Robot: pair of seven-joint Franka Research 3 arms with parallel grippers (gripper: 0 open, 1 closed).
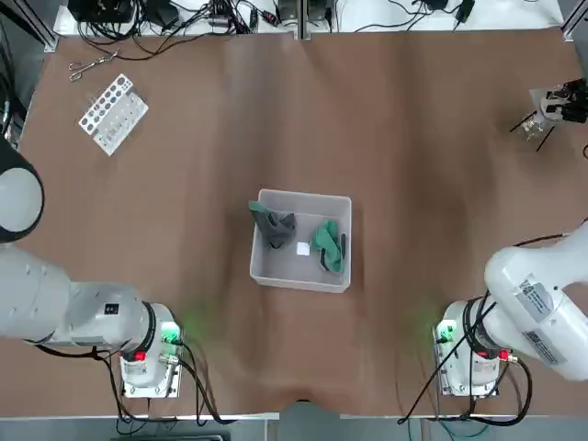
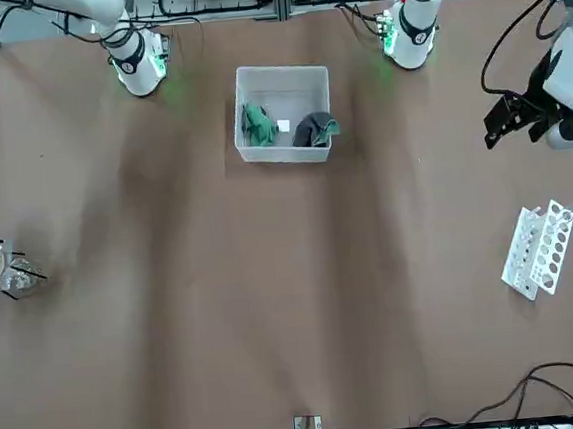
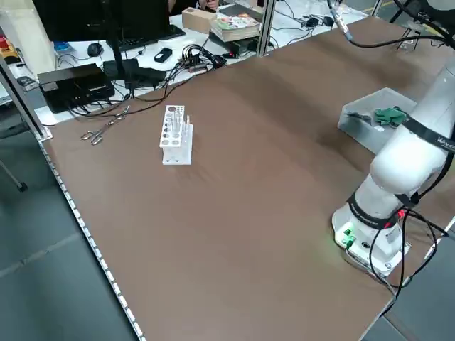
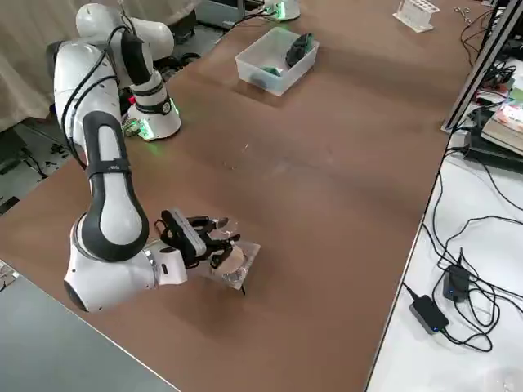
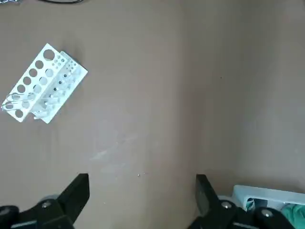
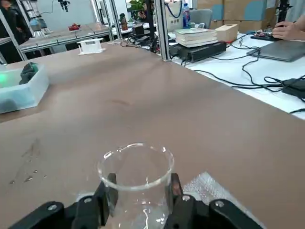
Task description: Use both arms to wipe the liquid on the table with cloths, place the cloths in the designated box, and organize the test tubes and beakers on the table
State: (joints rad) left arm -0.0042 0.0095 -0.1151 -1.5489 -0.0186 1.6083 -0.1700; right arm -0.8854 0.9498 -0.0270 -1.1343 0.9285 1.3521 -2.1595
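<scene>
My right end effector (image 6: 139,195) is out at the far right of the worktop (image 1: 413,138), its fingers pressed on either side of a clear glass beaker (image 6: 136,174). My left end effector (image 5: 142,193) hangs wide and empty over the left side. Both cloths, green (image 1: 328,244) and dark grey (image 1: 273,225), lie in the box (image 1: 303,276) at centre. The white test tube rack (image 1: 112,113) stands far left.

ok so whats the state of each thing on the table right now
translucent plastic box: upright, holding both cloths
bright green cloth: crumpled in the box
dark grey-green cloth: crumpled in the box
clear glass beaker: upright, between the right gripper fingers
white perforated rack: standing upright
left gripper: open, empty
</scene>
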